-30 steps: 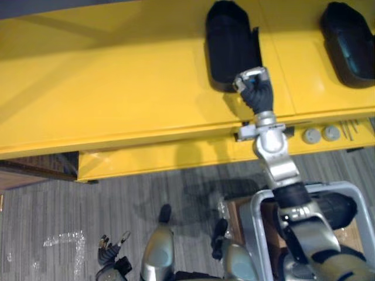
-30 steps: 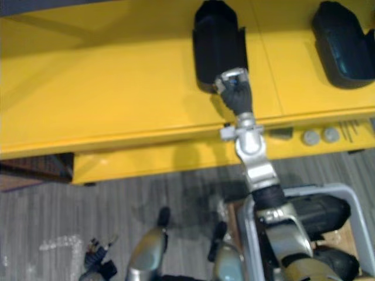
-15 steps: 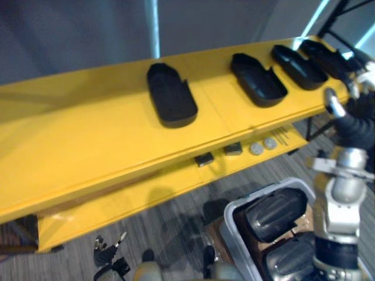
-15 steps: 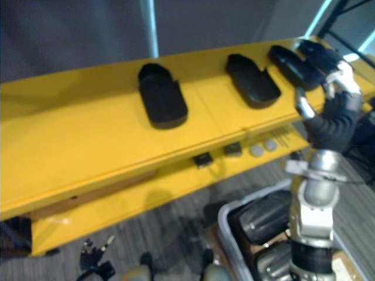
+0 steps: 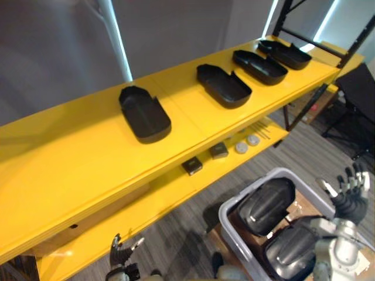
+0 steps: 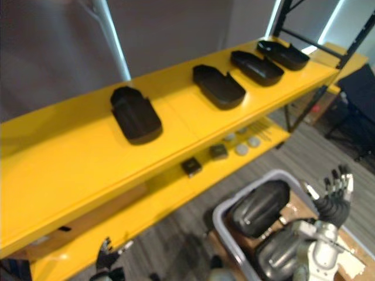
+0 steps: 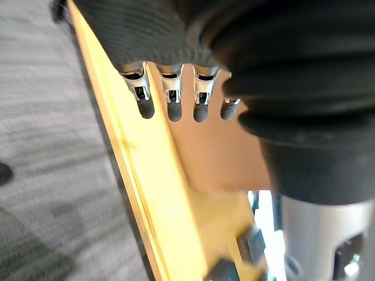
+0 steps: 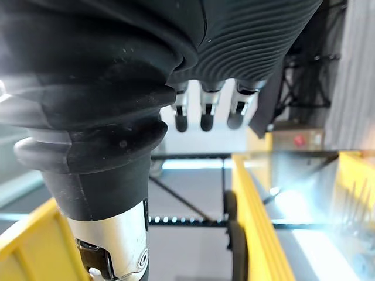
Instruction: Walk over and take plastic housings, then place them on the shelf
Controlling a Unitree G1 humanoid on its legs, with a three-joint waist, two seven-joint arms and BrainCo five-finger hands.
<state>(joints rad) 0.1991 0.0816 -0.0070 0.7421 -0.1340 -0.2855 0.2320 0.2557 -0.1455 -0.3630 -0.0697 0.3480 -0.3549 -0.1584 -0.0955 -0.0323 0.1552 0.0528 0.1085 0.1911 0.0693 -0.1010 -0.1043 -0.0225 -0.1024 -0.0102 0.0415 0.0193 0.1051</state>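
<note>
Several black plastic housings lie in a row on the yellow top shelf (image 5: 70, 158); the nearest housing (image 5: 145, 114) is at the left, another housing (image 5: 224, 85) beside it, and two more (image 5: 259, 58) toward the far right end. More dark housings (image 5: 265, 205) fill a grey bin (image 5: 234, 206) on the floor at lower right. My right hand (image 5: 350, 190) is raised beside the bin, open, with its fingers (image 8: 205, 108) straight and empty. My left hand (image 5: 124, 254) hangs low at lower left, open, its fingers (image 7: 170, 99) near the lower shelf's edge.
The lower yellow shelf (image 5: 152, 205) carries two small black boxes (image 5: 191, 166) and grey round discs (image 5: 241, 148). A black rack frame (image 5: 304, 23) and a dark chair-like object (image 5: 357, 93) stand at the right. Grey carpet lies in front of the shelf.
My right hand has left the housing on the top shelf, moved to the lower right beside the bin and opened. The camera has swung, now showing the whole row.
</note>
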